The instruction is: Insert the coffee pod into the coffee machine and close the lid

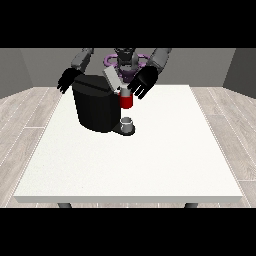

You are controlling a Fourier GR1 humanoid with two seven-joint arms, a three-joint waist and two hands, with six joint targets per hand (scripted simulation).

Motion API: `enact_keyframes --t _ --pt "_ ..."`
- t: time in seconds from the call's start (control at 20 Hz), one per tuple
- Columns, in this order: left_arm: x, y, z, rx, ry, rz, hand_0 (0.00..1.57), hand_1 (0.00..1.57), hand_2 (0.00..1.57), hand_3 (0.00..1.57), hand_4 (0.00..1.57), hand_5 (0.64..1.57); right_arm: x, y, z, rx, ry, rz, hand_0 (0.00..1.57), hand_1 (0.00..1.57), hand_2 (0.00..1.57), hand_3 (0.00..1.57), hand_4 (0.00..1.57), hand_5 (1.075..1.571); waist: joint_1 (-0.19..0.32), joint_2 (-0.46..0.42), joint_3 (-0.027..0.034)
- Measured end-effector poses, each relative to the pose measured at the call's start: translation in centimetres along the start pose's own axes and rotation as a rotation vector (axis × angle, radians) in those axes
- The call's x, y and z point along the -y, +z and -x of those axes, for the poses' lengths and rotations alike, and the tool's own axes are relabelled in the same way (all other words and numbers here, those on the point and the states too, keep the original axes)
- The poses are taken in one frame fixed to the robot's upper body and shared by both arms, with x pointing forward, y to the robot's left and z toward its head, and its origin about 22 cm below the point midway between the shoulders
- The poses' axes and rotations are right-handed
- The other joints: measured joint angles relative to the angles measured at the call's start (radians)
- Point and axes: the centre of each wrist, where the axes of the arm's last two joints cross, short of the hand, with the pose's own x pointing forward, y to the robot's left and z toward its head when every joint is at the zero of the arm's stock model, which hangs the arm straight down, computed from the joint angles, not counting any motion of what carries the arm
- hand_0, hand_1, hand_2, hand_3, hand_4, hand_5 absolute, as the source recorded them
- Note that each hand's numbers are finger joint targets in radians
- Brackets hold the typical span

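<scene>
A black coffee machine [95,107] stands on the white table [135,165] at the far left-centre. Its grey lid [112,78] is tilted up and open at the top. The machine's red front section [126,101] sits above a small grey cup [127,123] on the drip base. The hand at the view's right [143,82] hovers with fingers spread just right of the lid and above the red part. The hand at the view's left [67,80] hangs with fingers relaxed behind the machine's left top corner. The grey coffee pod is visible in the top of the red part.
The robot's torso [125,60] is behind the machine at the far table edge. The table's white surface stretches towards the camera and to the right. Grey floor and walls surround it.
</scene>
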Motion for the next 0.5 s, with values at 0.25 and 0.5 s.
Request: enact_keyframes --t 0.25,0.5 --pt "0.13 0.04 -0.04 0.018 -0.013 -0.008 0.91 0.91 1.02 0.86 0.36 1.571 0.17 0.11 0.30 -0.002 -0.001 0.008 0.00 0.00 0.00 0.00 0.41 1.571 0.007 0.000 0.0006" --pt "-0.37 0.24 0.25 0.044 -0.067 0.035 0.00 0.00 0.00 0.00 0.00 1.571 0.25 0.07 0.41 -0.009 -0.003 0.024 0.00 0.00 0.00 0.00 0.35 1.571 0.013 0.001 0.0015"
